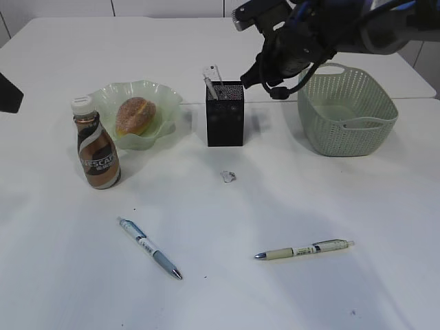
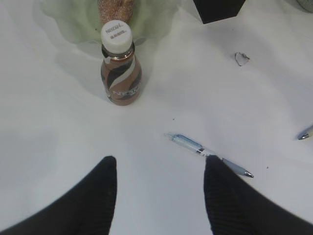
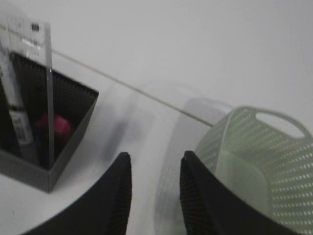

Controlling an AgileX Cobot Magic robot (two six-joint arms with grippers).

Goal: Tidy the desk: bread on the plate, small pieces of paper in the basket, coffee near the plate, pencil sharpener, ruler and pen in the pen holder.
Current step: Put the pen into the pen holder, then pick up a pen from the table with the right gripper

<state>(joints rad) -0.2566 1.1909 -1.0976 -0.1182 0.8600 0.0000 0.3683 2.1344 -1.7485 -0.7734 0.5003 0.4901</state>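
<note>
The bread (image 1: pixel 134 115) lies on the green plate (image 1: pixel 165 96), with the coffee bottle (image 1: pixel 97 152) beside it. The black pen holder (image 1: pixel 225 114) holds a clear ruler (image 3: pixel 41 63), a pen (image 3: pixel 17 115) and a pink pencil sharpener (image 3: pixel 56 128). A small paper scrap (image 1: pixel 228 177) lies in front of the holder. Two pens lie on the table: a blue one (image 1: pixel 149 247) and a pale one (image 1: pixel 302 250). My right gripper (image 3: pixel 154 164) is open and empty, in the air between holder and basket (image 1: pixel 347 110). My left gripper (image 2: pixel 160 164) is open and empty high above the table.
The table is white, with a seam running across behind the holder and basket. The basket's inside shows pale and I see nothing in it. The left arm's edge shows at the far left of the exterior view (image 1: pixel 8 93).
</note>
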